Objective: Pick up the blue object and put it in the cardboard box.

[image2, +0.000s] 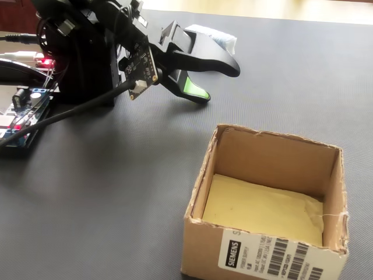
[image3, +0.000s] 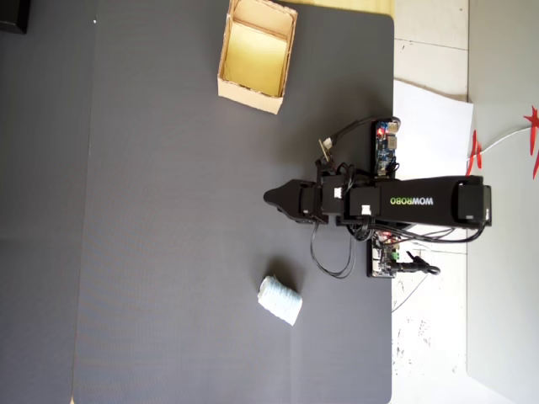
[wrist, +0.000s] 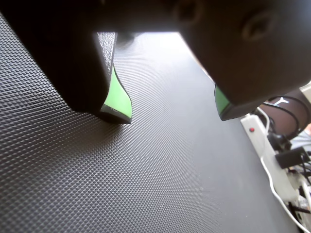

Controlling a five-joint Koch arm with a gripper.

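black and green-padded, the claw (wrist: 170, 109) is seen released, its two jaws spread well apart with only bare mat between them in the wrist view. nothing is held. in the fixed view the claw (image2: 218, 81) is shown low over the dark textured mat (image2: 105, 192) that covers the desk, one green-lined tip near the surface and the other raised above it. in the overhead view the claw (image3: 271, 198) is pointed toward the left of the picture, at the end of a black arm (image3: 404, 202) marked with white lettering. the blue object (image3: 280, 300) is found lying on the mat, below the claw in the overhead view and clearly apart from it; in the fixed view the blue object (image2: 224, 38) is partly hidden behind the upper jaw. the cardboard box (image3: 254, 94) is set open-topped near the upper edge of the overhead view, well apart from both claw and bundle. its yellowish floor is seen bare in the fixed view, where the cardboard box (image2: 256, 256) carries a barcode label on its near wall. a white power strip (wrist: 265, 145) is visible off the mat's edge in the wrist view.
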